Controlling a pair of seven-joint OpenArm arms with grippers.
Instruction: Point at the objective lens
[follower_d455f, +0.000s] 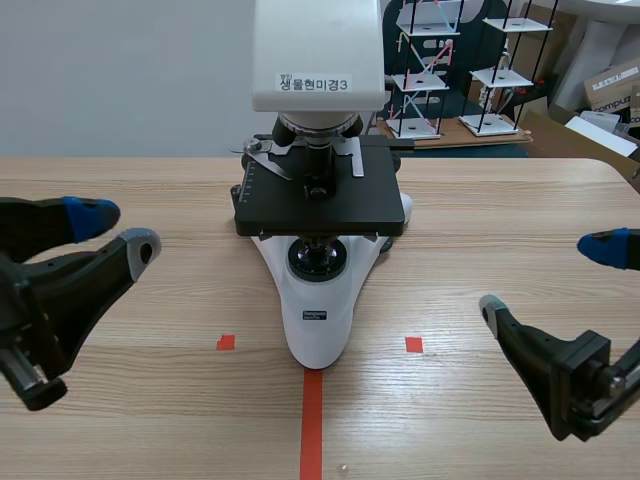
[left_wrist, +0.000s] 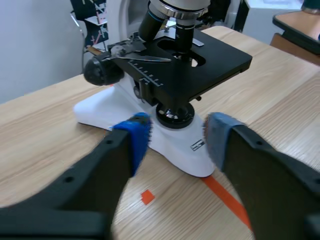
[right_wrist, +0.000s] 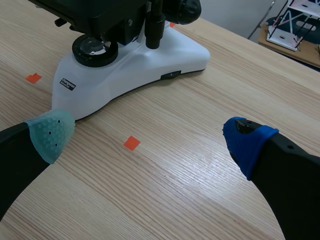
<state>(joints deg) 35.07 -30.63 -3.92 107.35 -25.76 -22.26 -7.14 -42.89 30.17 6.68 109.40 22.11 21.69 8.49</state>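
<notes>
**Robot's Two Hands Flank Microscope, Lens Not Yet Pointed Out**

A single white-and-black microscope (follower_d455f: 318, 190) stands on the wooden tabletop (follower_d455f: 480, 210). The robot's two hands sit low to either side of its base, both well apart from it. The left hand (follower_d455f: 118, 230), to the microscope's left, has its fingers partly open and holds nothing. The right hand (follower_d455f: 548, 278), to the microscope's right, is spread wide and likewise empty.

The objective lens (left_wrist: 183, 31), the task's target, hangs under the microscope's white head, directly above the black stage (left_wrist: 210, 60). The left wrist view shows it upright over the stage opening, with an angled objective (left_wrist: 150, 22) just beside it. Any further ones are hidden.

Neither hand is raised to that height or aimed at the lens, so the pointing appears not yet done. What is left, by this reading, is for one arm to lift, turn toward the microscope and bring a fingertip close to the lens above the stage.

Counted:
- one microscope
- two hands
- two visible objectives
- one round light lens (follower_d455f: 318, 260) in the microscope's base, below the stage
- as tape marks, two small orange-red squares flanking the front of the base, and one line running from it toward the robot
</notes>
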